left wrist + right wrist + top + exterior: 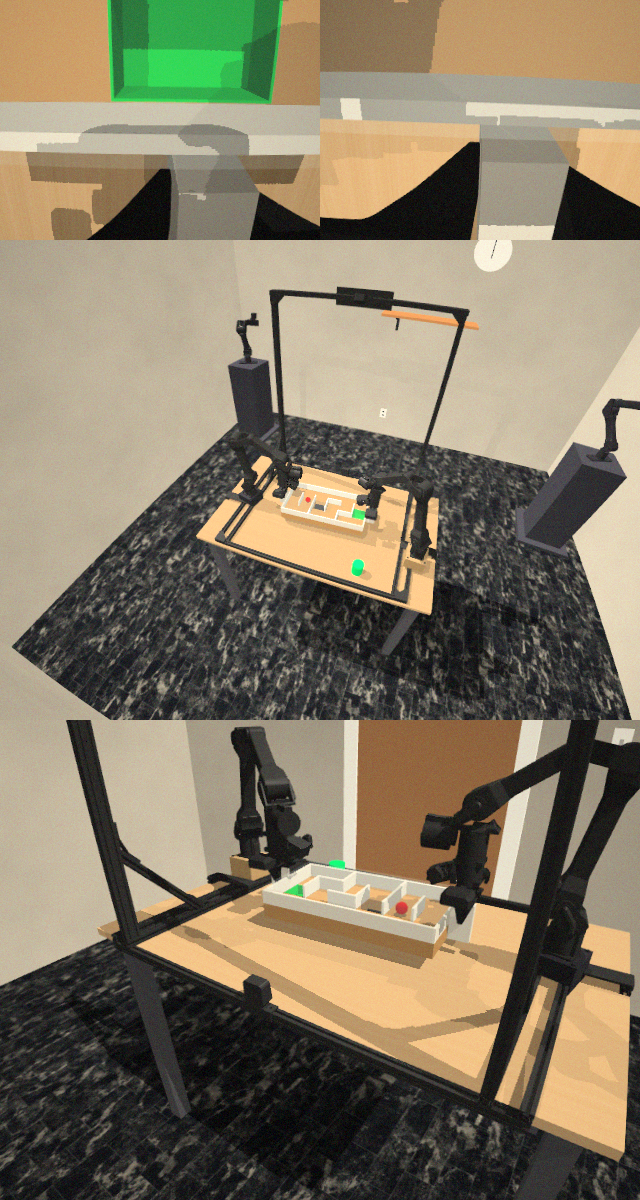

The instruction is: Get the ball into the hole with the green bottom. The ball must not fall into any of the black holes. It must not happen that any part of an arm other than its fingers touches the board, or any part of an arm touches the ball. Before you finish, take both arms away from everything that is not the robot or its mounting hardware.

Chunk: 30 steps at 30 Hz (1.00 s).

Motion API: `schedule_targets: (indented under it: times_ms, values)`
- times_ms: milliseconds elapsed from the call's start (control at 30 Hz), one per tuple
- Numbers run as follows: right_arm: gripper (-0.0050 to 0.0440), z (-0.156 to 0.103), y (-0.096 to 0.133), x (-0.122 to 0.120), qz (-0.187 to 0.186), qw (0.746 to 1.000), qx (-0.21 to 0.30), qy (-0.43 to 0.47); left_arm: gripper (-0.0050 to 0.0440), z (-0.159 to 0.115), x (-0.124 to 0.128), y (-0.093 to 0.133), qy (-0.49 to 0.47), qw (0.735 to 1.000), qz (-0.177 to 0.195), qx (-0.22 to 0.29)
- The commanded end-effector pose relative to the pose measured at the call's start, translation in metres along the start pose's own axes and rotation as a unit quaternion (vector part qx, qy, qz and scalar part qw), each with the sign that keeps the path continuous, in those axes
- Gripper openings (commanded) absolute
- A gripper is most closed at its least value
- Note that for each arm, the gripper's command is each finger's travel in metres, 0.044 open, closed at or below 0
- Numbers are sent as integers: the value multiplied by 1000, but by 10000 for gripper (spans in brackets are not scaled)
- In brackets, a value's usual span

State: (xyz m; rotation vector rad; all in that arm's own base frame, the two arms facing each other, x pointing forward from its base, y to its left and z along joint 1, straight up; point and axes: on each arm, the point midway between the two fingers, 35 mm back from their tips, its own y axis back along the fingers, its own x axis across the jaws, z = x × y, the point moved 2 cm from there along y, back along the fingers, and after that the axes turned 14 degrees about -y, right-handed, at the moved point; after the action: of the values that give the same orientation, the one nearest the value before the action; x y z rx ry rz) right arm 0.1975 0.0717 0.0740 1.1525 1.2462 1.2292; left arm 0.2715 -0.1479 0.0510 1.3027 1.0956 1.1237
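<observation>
The maze board [320, 519] [361, 924] has white walls and a wooden floor, and sits in the middle of the table. The red ball [307, 499] [401, 907] lies in a cell near the end held by the right arm. The green-bottomed hole [357, 514] [294, 890] [195, 50] is at the opposite end, by the left arm. My left gripper [370, 516] [279, 869] [190, 178] is shut on the board's handle [215, 170] at the green end. My right gripper [279, 493] [460, 900] [500, 153] is shut on the other handle [462, 925] [520, 170].
A black hole [319, 507] [372, 910] lies in the board's middle, between ball and green hole. A green cylinder [357, 567] [336, 863] stands on the table away from the board. A black frame [310, 570] [537, 916] runs around the table.
</observation>
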Motion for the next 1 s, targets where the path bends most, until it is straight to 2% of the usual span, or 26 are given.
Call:
schedule_targets:
  times_ms: [0, 167, 500, 767, 967]
  values:
    - [20, -1, 0, 1, -10, 1000, -1, 1, 20, 1, -3, 1, 1, 1000, 9, 2]
    - [20, -1, 0, 1, -6, 1000, 0, 1, 20, 1, -3, 1, 1, 1000, 6, 1]
    - [20, 1, 0, -5, 40, 999, 13, 1, 20, -1, 3, 1, 1, 999, -41, -11]
    - [20, 1, 0, -4, 39, 999, 12, 1, 20, -1, 3, 1, 1, 999, -40, -10]
    - [20, 0, 1, -1, 13, 1000, 7, 1, 20, 0, 0, 0, 1, 1000, -14, -5]
